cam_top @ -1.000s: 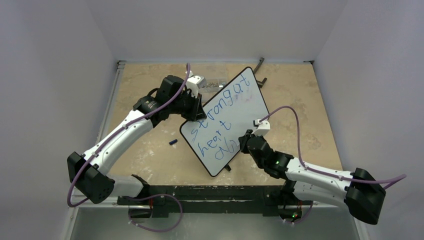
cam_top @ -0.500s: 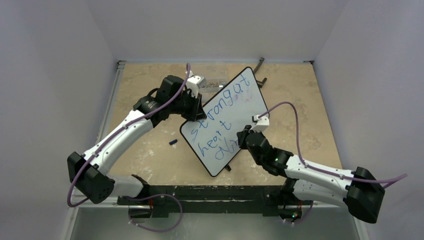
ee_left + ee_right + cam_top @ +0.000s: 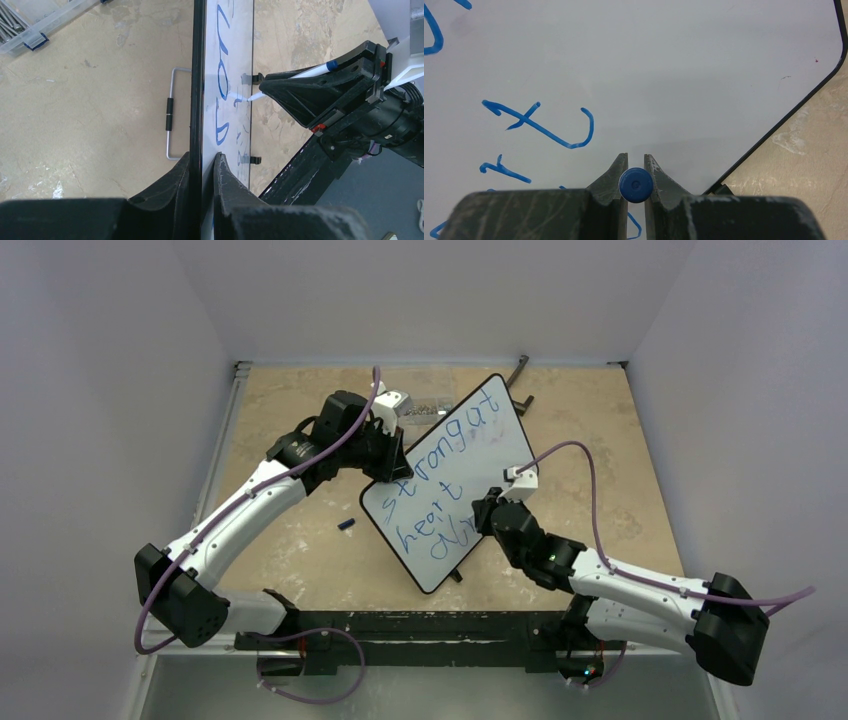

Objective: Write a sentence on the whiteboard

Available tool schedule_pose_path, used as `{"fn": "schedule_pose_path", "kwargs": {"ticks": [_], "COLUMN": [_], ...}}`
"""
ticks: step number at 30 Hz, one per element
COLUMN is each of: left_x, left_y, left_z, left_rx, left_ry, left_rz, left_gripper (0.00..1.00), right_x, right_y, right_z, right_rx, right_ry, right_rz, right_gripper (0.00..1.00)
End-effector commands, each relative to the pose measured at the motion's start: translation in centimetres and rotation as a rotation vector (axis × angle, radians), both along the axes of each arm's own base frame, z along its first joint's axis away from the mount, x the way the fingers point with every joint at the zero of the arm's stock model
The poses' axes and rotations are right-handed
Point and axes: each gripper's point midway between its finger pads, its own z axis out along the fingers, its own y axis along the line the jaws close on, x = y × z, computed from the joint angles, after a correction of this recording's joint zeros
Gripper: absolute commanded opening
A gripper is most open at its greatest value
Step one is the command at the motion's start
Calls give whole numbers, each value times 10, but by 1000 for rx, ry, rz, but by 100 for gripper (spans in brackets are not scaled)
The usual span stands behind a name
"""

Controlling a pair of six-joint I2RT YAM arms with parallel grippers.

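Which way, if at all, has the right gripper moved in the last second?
Yes: the right gripper, holding the marker, has crept slightly up in the top view, farther onto the whiteboard, which has not shifted.

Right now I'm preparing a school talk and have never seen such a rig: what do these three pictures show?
Two robot arms are bolted at the near edge of a table. The wide picture comes from a fixed camera above and behind them. The other two come from small cameras on each arm's wrist, looking along its claw. The left claw is clamped on the edge of a whiteboard, steadying it. The right claw grips a blue marker with its tip at the board, near blue handwriting that begins "strong at heart". Also on the table are a small dark cap-like piece and a clear box of metal parts.
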Motion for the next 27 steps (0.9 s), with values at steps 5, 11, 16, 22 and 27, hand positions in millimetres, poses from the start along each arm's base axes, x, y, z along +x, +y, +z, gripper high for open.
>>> {"fn": "schedule_pose_path", "kwargs": {"ticks": [5, 11, 16, 22, 27], "left_x": [15, 14, 14, 14, 15], "left_y": [56, 56, 56, 56, 56], "left_z": [-40, -40, -40, -40, -40], "left_rx": [312, 312, 312, 311, 311], "left_ry": [-42, -40, -40, -42, -43], "left_rz": [97, 97, 97, 99, 99], "left_gripper": [0, 0, 0, 0, 0], "right_x": [0, -4, -2, 6, 14], "right_y": [-13, -22, -21, -15, -10], "right_z": [-7, -15, -10, 13, 24], "right_rx": [16, 15, 17, 33, 22], "right_ry": [-1, 10, 3, -43, -65], "right_rz": [-68, -87, -93, -92, -99], "right_gripper": [0, 0, 0, 0, 0]}}
